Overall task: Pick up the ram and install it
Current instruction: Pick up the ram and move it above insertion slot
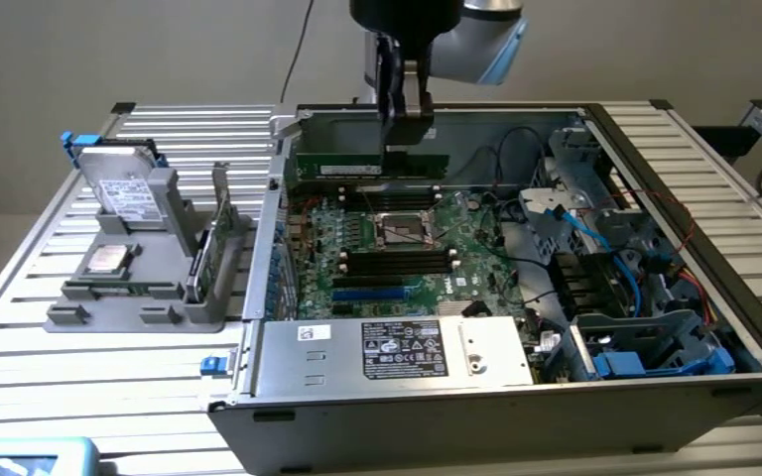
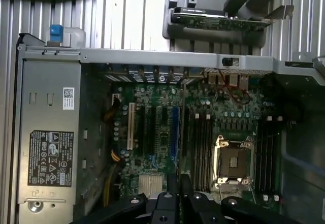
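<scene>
The black two-finger gripper [image 1: 405, 137] is clamped on the top edge of the long, thin green circuit-board ram [image 1: 341, 166]. It holds the ram on edge over the green motherboard [image 1: 467, 218], upper centre of the exterior view. The ram looks light, stiff and brittle, best gripped mid-length by its edges, clear of chips and contacts.

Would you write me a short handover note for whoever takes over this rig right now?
Gripper: shut on the ram, gripping its upper edge, with the stick held level.
Position: above the open computer case, over the motherboard, well above the black memory slots that lie on the near side of the processor socket in the exterior view.
Done: the ram is picked up and held above the case.
Left: installation. It does not look seated, and it is not touching a slot.
</scene>
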Controlling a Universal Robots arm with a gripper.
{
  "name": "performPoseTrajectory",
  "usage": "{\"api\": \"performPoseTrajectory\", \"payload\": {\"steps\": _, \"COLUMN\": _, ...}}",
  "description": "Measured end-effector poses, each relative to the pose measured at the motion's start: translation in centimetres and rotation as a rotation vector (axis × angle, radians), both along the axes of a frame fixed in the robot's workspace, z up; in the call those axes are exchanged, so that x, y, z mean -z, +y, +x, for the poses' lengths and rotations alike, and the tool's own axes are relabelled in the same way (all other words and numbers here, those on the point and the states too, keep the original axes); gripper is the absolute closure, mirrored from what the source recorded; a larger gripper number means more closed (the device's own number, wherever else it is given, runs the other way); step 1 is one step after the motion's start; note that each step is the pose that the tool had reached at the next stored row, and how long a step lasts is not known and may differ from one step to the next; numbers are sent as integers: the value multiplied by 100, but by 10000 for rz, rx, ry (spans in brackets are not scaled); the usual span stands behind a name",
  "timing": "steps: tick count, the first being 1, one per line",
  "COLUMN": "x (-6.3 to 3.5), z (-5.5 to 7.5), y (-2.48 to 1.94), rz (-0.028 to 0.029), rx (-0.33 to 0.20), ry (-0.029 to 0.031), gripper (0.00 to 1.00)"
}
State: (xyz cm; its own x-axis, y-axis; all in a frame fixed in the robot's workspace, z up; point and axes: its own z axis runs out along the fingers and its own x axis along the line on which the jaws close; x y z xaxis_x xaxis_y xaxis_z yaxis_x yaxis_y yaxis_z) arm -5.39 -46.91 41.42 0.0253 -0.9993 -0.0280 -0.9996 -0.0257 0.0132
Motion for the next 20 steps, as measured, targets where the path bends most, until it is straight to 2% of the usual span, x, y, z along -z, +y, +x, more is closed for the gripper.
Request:
{"api": "performPoseTrajectory", "payload": {"steps": 4, "x": 25, "z": 133, "y": 80, "rz": -9, "rx": 0, "ry": 0, "gripper": 86}}
{"api": "performPoseTrajectory", "payload": {"steps": 7, "x": 47, "z": 181, "y": 144, "rz": -17, "rx": -1, "ry": -3, "gripper": 86}}
{"api": "performPoseTrajectory", "payload": {"steps": 12, "x": 54, "z": 221, "y": 199, "rz": -38, "rx": -1, "ry": -13, "gripper": 86}}
{"api": "performPoseTrajectory", "payload": {"steps": 14, "x": 60, "z": 244, "y": 239, "rz": -95, "rx": 0, "ry": -16, "gripper": 86}}
{"api": "performPoseTrajectory", "payload": {"steps": 17, "x": 71, "z": 265, "y": 336, "rz": -237, "rx": -1, "ry": -39, "gripper": 86}}
{"api": "performPoseTrajectory", "payload": {"steps": 20, "x": 85, "z": 270, "y": 439, "rz": -283, "rx": 0, "ry": -111, "gripper": 86}}
